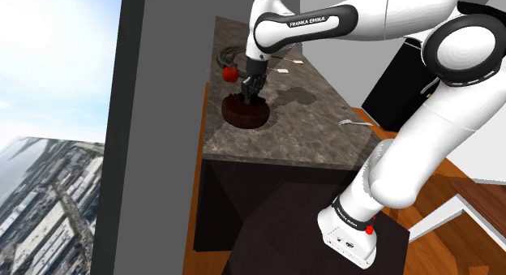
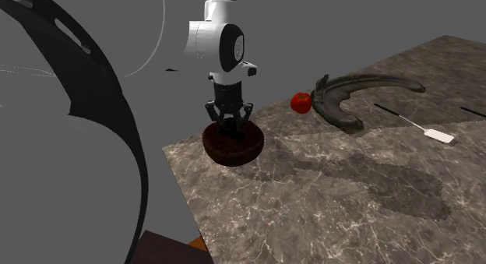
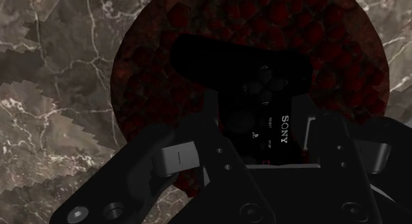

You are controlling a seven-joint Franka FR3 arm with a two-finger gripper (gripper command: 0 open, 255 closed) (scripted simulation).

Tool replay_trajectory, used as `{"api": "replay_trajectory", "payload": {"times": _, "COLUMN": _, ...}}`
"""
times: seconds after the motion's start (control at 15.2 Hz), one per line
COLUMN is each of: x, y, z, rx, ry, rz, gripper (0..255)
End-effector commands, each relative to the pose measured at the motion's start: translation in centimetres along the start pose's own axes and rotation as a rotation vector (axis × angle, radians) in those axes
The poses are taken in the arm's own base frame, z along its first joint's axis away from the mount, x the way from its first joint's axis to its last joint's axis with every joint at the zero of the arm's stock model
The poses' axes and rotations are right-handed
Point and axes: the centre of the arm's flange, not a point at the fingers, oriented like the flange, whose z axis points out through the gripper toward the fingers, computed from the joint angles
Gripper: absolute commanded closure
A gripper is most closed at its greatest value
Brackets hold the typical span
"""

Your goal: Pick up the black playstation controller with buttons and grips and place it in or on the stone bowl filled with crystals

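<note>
— where is your pincer?
— my pincer (image 3: pixel 249 145) hangs just over the dark bowl (image 2: pixel 234 152), pointing straight down. the black sony controller (image 3: pixel 264 90) is at its tip, above the dark red crystals (image 3: pixel 317 31). black on black: i cannot tell whether i grip it.
— and around the bowl?
— the bowl stands near a corner of the marbled bench (image 2: pixel 327 200). further along lie a red apple (image 2: pixel 301 103), touching a dark curved object (image 2: pixel 354 95), and a thin black tool with a white head (image 2: pixel 424 130).
</note>
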Motion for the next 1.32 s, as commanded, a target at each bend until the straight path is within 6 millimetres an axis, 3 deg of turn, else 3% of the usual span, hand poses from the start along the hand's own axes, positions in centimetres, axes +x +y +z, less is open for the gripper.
{"api": "replay_trajectory", "payload": {"times": 0.0, "x": 0.0, "y": 0.0, "z": 0.0, "rx": 0.0, "ry": 0.0, "rz": 0.0, "gripper": 255}}
{"api": "replay_trajectory", "payload": {"times": 0.07, "x": 0.0, "y": 0.0, "z": 0.0, "rx": 0.0, "ry": 0.0, "rz": 0.0, "gripper": 255}}
{"api": "replay_trajectory", "payload": {"times": 0.13, "x": 0.0, "y": 0.0, "z": 0.0, "rx": 0.0, "ry": 0.0, "rz": 0.0, "gripper": 0}}
{"api": "replay_trajectory", "payload": {"times": 0.46, "x": 0.0, "y": 0.0, "z": 0.0, "rx": 0.0, "ry": 0.0, "rz": 0.0, "gripper": 0}}
{"api": "replay_trajectory", "payload": {"times": 0.73, "x": 0.0, "y": 0.0, "z": -5.0, "rx": 0.0, "ry": 0.0, "rz": 0.0, "gripper": 0}}
{"api": "replay_trajectory", "payload": {"times": 1.25, "x": 0.0, "y": 0.0, "z": -5.0, "rx": 0.0, "ry": 0.0, "rz": 0.0, "gripper": 0}}
